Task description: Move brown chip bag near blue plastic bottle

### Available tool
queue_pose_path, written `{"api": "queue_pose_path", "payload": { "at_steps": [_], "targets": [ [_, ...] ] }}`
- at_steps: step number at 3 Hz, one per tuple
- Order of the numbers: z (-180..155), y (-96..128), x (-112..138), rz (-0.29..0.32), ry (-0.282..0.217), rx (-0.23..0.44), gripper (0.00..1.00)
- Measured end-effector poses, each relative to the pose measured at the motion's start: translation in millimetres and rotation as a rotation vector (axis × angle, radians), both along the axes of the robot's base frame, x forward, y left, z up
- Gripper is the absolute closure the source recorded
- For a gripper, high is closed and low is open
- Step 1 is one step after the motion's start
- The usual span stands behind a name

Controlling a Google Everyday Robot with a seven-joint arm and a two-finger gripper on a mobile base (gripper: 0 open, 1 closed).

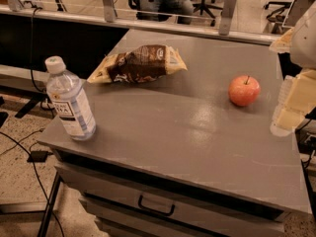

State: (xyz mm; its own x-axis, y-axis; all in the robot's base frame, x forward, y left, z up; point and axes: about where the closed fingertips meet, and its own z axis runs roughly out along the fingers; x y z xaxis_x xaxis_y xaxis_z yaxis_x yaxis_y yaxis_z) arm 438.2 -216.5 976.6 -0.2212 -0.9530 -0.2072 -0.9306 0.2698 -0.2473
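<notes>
brown chip bag [139, 63], blue plastic bottle [70, 105] (upright, apart) — hand [294, 105] far rt

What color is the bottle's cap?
White cap on the blue plastic bottle, camera view; gripper at the table's right edge.

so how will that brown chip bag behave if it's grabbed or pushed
The brown chip bag looks crinkly and puffed, so it probably gives when squeezed. Lying flat on the grey table, it should slide rather than roll. The gripper is at the right edge, apart from it.
</notes>
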Motion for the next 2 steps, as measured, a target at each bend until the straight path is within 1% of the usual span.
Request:
{"api": "queue_pose_path", "payload": {
  "at_steps": [1, 2],
  "targets": [
    [-7.6, 11.8, 27.6, 0.031, -0.05, 0.0, 0.0],
    [-7.5, 11.8, 27.6, 0.031, -0.051, 0.0, 0.0]
  ]
}}
